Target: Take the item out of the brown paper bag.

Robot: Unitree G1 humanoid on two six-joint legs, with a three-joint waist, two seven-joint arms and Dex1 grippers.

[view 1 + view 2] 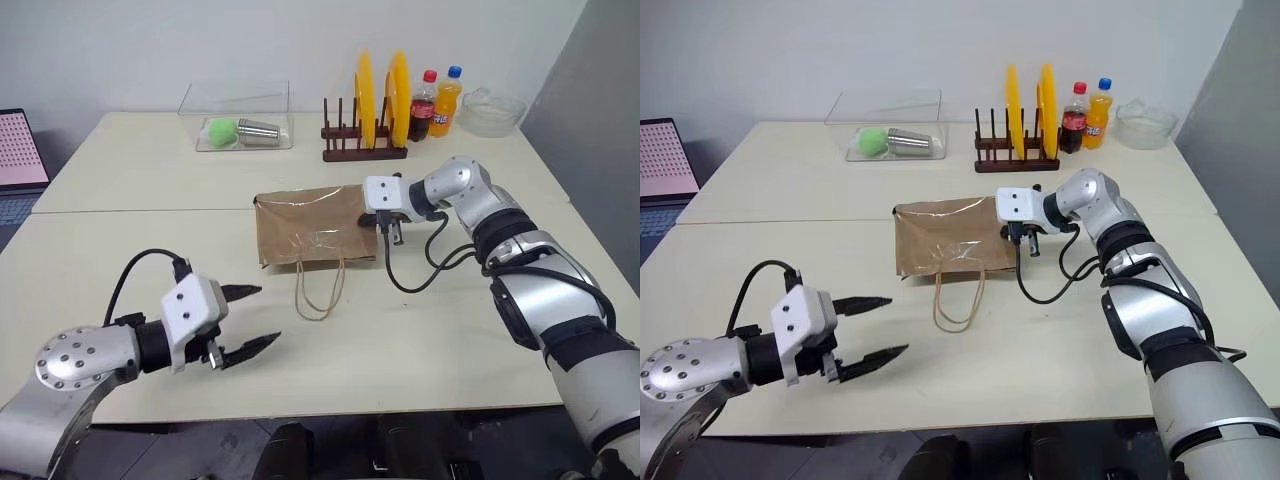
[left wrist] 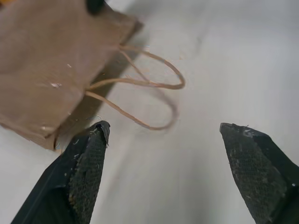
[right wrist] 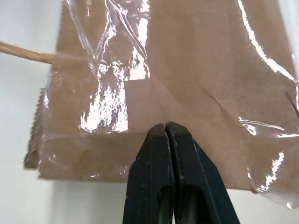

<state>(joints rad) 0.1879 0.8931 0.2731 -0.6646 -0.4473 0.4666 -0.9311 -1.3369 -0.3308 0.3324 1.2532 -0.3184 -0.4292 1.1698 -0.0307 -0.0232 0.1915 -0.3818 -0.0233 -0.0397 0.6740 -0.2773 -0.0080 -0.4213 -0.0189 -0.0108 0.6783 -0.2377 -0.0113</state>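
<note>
From the head view, we see the brown paper bag (image 1: 315,227) lying flat on the table (image 1: 440,330), the left gripper (image 1: 248,320) spread open short of its handles (image 1: 320,290). In the right wrist view, we see the right gripper (image 3: 166,133) pressed shut over the bag's edge.

Two silver-grey metal arms with rounded, polished joint housings and black bands between segments. Each wrist carries a white boxy camera module dotted with small dark screw holes, and ends in a gripper: the left gripper (image 1: 250,320) and right gripper (image 1: 391,233) each have two tapered black fingers with textured inner pads (image 2: 86,175). Black cables loop loosely from both wrists. The left wrist housing shows a ring of screws.
</note>
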